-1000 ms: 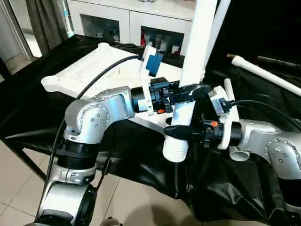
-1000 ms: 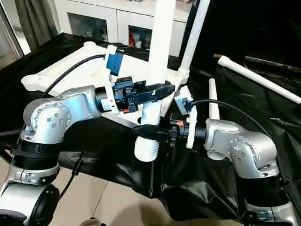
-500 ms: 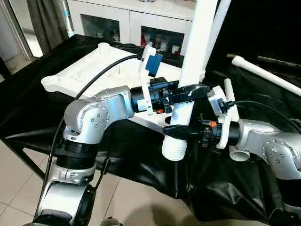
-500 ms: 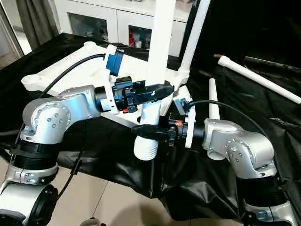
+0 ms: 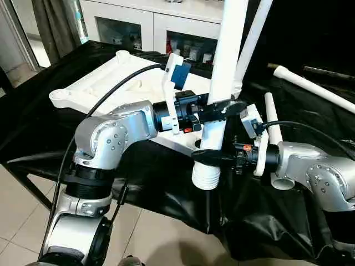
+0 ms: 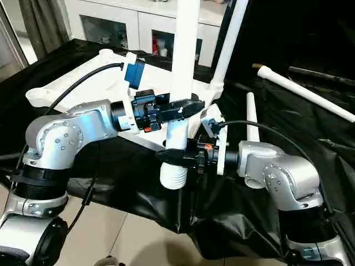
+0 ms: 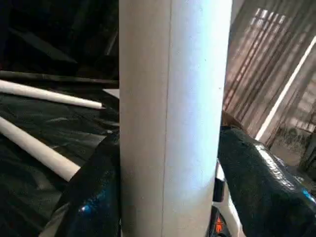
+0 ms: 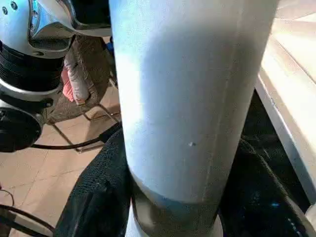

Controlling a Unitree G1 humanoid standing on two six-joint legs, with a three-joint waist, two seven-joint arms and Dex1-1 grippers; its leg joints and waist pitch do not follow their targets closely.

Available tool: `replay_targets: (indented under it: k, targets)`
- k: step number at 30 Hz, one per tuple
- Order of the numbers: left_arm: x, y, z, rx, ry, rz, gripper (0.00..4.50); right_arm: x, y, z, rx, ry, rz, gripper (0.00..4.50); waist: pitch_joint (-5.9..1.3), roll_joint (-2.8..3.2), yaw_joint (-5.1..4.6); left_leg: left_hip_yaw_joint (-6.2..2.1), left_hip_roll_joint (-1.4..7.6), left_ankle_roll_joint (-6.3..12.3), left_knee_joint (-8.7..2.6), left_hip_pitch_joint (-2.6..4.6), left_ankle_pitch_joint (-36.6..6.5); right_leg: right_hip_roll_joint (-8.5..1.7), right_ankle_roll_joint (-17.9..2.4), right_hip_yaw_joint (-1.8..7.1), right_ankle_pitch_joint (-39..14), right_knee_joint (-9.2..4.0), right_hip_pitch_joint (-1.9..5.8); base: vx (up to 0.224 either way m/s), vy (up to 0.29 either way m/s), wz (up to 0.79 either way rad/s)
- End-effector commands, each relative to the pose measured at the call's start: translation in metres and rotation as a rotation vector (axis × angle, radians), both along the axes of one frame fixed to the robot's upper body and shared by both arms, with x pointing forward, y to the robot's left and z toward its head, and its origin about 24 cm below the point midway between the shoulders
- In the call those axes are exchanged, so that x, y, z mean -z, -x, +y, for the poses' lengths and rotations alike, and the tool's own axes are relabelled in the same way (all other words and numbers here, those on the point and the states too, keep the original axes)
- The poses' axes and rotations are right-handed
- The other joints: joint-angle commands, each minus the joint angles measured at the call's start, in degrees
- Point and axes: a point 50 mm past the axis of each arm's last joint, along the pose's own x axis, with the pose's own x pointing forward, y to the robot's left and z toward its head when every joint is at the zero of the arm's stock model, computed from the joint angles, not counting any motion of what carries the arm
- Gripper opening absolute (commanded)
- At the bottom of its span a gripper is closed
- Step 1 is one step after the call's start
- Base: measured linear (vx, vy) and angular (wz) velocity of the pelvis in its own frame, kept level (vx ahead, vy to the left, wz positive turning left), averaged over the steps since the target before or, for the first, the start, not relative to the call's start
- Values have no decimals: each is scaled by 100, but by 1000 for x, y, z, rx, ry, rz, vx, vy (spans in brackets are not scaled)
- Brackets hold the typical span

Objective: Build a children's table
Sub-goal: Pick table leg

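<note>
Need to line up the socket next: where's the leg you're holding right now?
The leg stands upright at centre, clamped by both the left gripper and the right gripper, its ribbed end just off the tabletop's near edge.

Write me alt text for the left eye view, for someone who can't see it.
Two robot grippers hold one white table leg upright, the left gripper above the right gripper, its ribbed end hanging past the black-draped table's edge. Behind lies the white tabletop, underside up, with another leg lying at right.

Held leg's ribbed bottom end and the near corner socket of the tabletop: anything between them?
In the left eye view, just the right gripper separates the leg's ribbed end from the tabletop corner socket.
</note>
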Motion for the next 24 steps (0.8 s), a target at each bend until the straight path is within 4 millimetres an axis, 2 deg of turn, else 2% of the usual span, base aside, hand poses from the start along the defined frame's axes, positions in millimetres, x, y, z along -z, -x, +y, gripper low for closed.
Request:
replay_targets:
  k: [1,3,6,10,14,16,18,22,23,24]
  targets:
    - [-9,0,-2,4,43,-2,333,-3,-2,-3,16,-1,-4,191,-449,-9,22,-5,99,71,-336,5,-567,-423,-437,276,-1834,-405,405,0,0,0]
    - [-11,-3,-1,-12,81,17,366,-4,-2,-3,18,-12,-3,190,-444,-9,19,0,90,87,-332,0,-594,-414,-443,270,-1874,-413,403,0,0,0]
    - [-13,-6,3,-28,169,55,374,-6,-2,-4,21,-29,-3,189,-444,-18,24,3,81,99,-329,-8,-598,-416,-403,265,-1957,-431,410,0,0,0]
    - [-13,-13,10,-82,262,96,412,-8,-3,-6,34,-59,-5,189,-449,-22,35,-1,82,128,-327,-1,-585,-407,-348,260,-1990,-439,401,0,0,0]
    - [-15,-15,15,-105,333,120,413,-10,-3,-8,45,-75,-8,189,-453,-27,38,-6,93,127,-328,-9,-541,-414,-364,260,-1903,-423,404,0,0,0]
    - [-16,-18,25,-130,428,158,413,-13,-2,-12,64,-104,-14,189,-453,-21,53,-2,86,128,-323,-6,-553,-416,-420,257,-1885,-423,403,0,0,0]
    - [-12,-20,32,-168,448,180,413,-15,-2,-15,85,-114,-21,189,-452,-21,56,-2,82,137,-323,0,-590,-408,-393,253,-1915,-428,401,0,0,0]
    - [6,-23,40,-360,199,62,413,-13,-6,-23,193,-62,-46,189,-449,-3,28,-34,116,94,-364,21,-572,-403,-113,260,-2000,-444,382,0,0,0]
    - [15,-22,41,-423,36,-9,413,-8,-9,-25,251,-7,-61,189,-449,-9,30,-19,97,71,-357,20,-568,-402,-47,261,-2064,-449,382,0,0,0]
    - [22,-20,44,-470,-89,-80,413,-3,-13,-27,310,49,-83,189,-454,6,43,-44,127,39,-375,31,-568,-421,-11,267,-2073,-442,373,0,0,0]
